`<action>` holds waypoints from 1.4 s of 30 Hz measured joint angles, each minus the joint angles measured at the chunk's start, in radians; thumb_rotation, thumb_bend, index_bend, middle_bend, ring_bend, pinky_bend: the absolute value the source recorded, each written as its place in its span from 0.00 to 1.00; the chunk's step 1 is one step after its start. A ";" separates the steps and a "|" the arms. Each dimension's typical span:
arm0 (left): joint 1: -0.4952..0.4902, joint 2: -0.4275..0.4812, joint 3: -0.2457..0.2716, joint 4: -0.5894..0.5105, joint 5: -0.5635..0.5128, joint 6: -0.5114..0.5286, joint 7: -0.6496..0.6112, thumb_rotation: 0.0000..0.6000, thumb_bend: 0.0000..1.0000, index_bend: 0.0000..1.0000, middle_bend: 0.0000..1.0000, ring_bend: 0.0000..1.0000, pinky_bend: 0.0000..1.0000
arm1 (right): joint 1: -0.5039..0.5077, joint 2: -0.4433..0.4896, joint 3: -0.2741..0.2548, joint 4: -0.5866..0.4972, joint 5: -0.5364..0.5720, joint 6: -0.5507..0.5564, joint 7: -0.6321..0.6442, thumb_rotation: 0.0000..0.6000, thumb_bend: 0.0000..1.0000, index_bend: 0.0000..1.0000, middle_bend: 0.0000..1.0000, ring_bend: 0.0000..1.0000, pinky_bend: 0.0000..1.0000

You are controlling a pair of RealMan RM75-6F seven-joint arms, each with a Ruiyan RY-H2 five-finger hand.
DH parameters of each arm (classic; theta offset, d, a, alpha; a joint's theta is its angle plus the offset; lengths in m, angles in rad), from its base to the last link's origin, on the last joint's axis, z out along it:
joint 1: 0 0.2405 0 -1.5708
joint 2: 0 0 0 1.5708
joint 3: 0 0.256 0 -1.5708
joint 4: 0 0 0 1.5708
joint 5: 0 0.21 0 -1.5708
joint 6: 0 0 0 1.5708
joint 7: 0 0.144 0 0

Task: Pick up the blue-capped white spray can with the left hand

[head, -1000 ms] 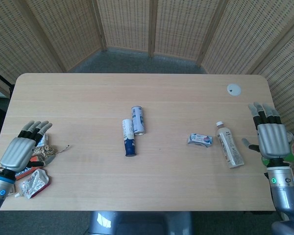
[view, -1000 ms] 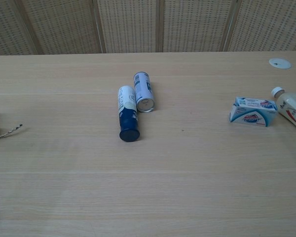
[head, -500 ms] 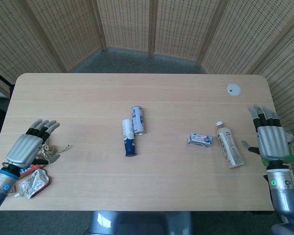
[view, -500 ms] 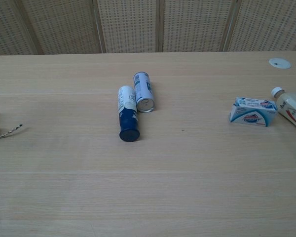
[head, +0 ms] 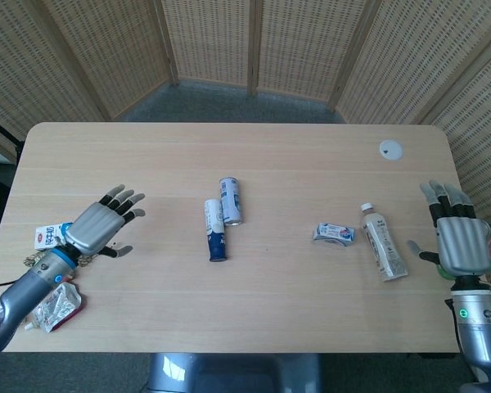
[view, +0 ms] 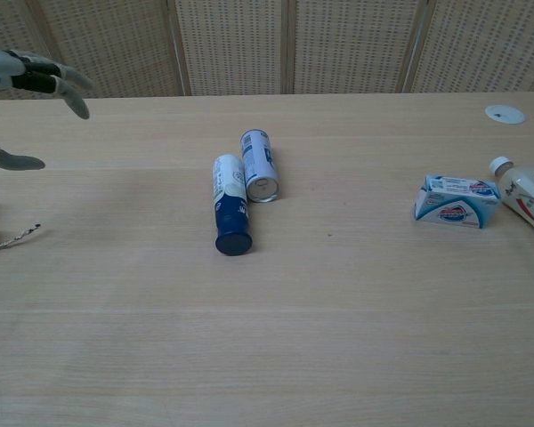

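Note:
The blue-capped white spray can (head: pixel 214 230) (view: pixel 230 204) lies on its side mid-table, its dark blue cap toward the front edge. A second, blue-and-white can (head: pixel 230 201) (view: pixel 259 165) lies beside it, touching it at the far end. My left hand (head: pixel 103 222) (view: pixel 27 82) hovers open with fingers spread, well to the left of both cans and holding nothing. My right hand (head: pixel 460 236) is open at the table's right edge, away from the cans; the chest view does not show it.
A small blue-and-white carton (head: pixel 335 233) (view: pixel 456 201) and a lying white bottle (head: pixel 383 242) (view: pixel 527 195) sit at the right. Snack packets (head: pixel 56 306), a small box (head: pixel 51 236) and twine (view: pixel 9 238) lie at the left front. A white disc (head: pixel 390 148) lies far right.
My left hand has left the clutter at the left front and moved right, toward the cans, entering the chest view. The right hand has drawn slightly back toward the front edge.

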 measured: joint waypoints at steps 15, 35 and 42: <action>-0.175 -0.212 0.009 0.247 0.084 -0.069 -0.231 0.80 0.30 0.29 0.01 0.00 0.00 | -0.044 0.027 -0.004 -0.018 0.008 0.029 0.023 0.99 0.17 0.06 0.00 0.00 0.00; -0.320 -0.426 0.111 0.474 0.169 -0.071 -0.443 0.80 0.30 0.29 0.10 0.10 0.00 | -0.077 0.054 -0.002 -0.049 0.007 0.049 0.035 0.99 0.18 0.05 0.00 0.00 0.00; -0.348 -0.488 0.131 0.549 0.167 -0.093 -0.447 0.80 0.30 0.28 0.09 0.04 0.00 | -0.088 0.061 -0.001 -0.051 0.005 0.056 0.043 0.99 0.18 0.03 0.00 0.00 0.00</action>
